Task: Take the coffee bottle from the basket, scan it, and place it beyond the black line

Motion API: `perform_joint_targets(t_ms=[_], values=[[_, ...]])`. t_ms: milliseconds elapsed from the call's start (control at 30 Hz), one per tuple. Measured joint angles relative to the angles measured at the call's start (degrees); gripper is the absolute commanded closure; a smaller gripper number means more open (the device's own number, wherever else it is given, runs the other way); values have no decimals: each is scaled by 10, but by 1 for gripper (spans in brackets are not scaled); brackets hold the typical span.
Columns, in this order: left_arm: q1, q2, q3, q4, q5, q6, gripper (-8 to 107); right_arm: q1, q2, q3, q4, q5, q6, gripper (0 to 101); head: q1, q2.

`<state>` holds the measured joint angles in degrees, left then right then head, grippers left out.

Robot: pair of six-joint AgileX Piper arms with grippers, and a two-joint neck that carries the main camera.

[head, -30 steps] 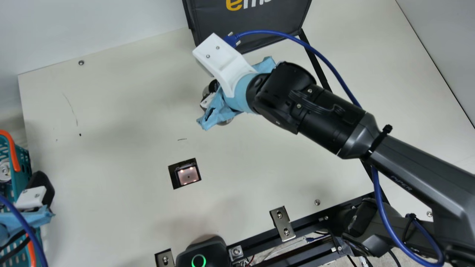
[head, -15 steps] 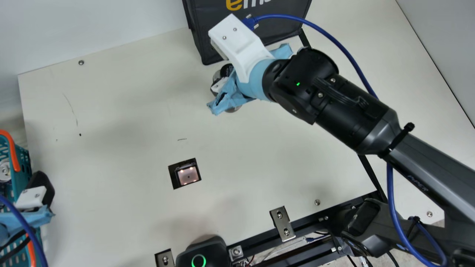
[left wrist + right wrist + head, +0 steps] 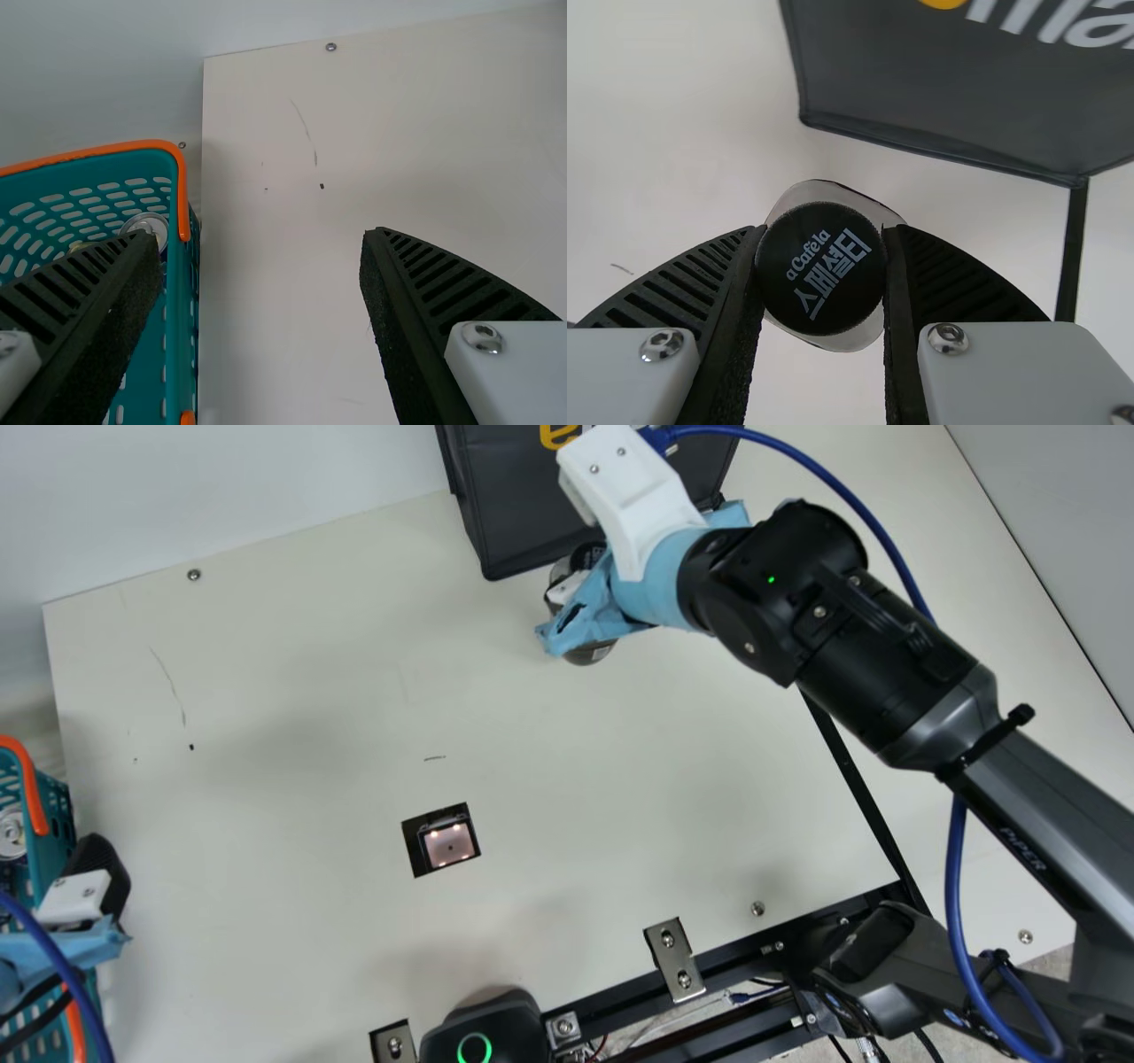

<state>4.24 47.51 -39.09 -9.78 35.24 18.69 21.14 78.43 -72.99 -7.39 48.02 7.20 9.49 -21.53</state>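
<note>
When drawn in from two opposite sides, pinched one coffee bottle [image 3: 821,268] between the jaws of the right gripper [image 3: 576,592]. Had a black cap [image 3: 824,310] set between the two ribbed fingers [image 3: 957,283], flanked closely left and right, with clear shoulders showing past the rim. Faced cap-first toward the right wrist camera. In the main view, showed a lower end beside the blue tape [image 3: 592,613], near the dark grey bag [image 3: 523,514]. Was short of the black line [image 3: 846,766], on the same side as the scanner window [image 3: 447,843]. Could not tell whether touching the desk [image 3: 310,735].

At the left gripper [image 3: 97,872], had jaws spread wide apart, one over the teal basket [image 3: 182,336], the other over the desk. Contained, in the basket, one silver-topped can [image 3: 11,833]. At the bottom of the main view, included one black unit [image 3: 509,1014] with a lit green ring [image 3: 474,1035].
</note>
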Motion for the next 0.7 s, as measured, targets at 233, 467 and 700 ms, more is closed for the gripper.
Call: perform_joint_targets(t_ms=[233,467,700], values=[[0,0,0,0,0,0,9,-49,-3,6,19,-8,-23,101,0,1],[0,0,0,0,0,0,9,-102,-7,13,36,-12,-50,101,0,1],[0,0,0,0,0,0,9,-156,-7,17,56,-15,-83,101,0,1]])
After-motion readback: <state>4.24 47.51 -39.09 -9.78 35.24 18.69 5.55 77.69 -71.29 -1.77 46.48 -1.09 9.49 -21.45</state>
